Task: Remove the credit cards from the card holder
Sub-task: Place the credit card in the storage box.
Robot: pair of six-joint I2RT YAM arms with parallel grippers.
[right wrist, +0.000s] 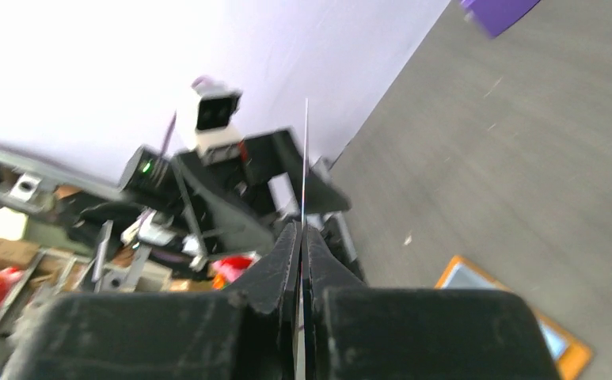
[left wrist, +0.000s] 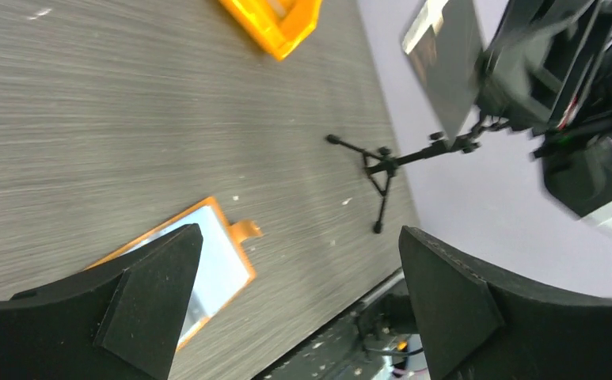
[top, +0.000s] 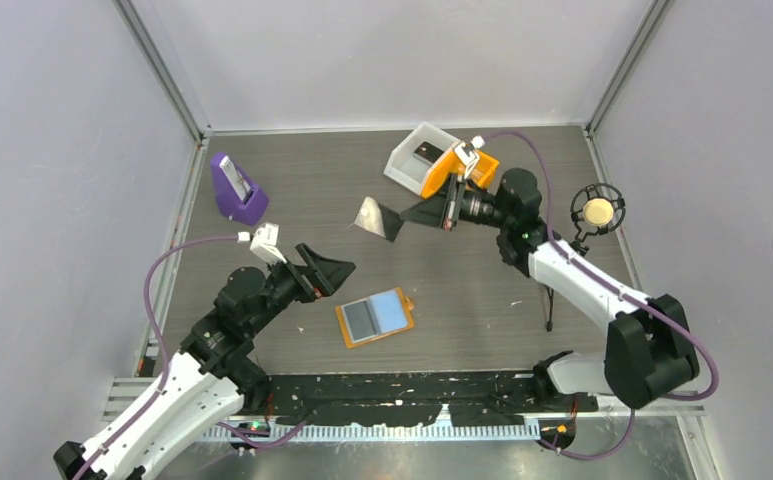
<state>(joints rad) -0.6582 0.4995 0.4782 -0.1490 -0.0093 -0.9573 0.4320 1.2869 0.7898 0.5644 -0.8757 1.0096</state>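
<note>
As the right end effector [right wrist: 302,237] pinches it, the card [top: 370,216] seems wafer-thin.

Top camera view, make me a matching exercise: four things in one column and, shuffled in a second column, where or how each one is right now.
Things
1. flat orange card holder with light blue panels
2. thin pale card
3. left gripper
4. purple plastic stand

States
A. open, holding nothing
B. pinched in the shut right gripper
C. standing at the far left of the view
D. lying open, blue panels up

Pairs: 1-D, 2-B, 3-A, 4-C
</note>
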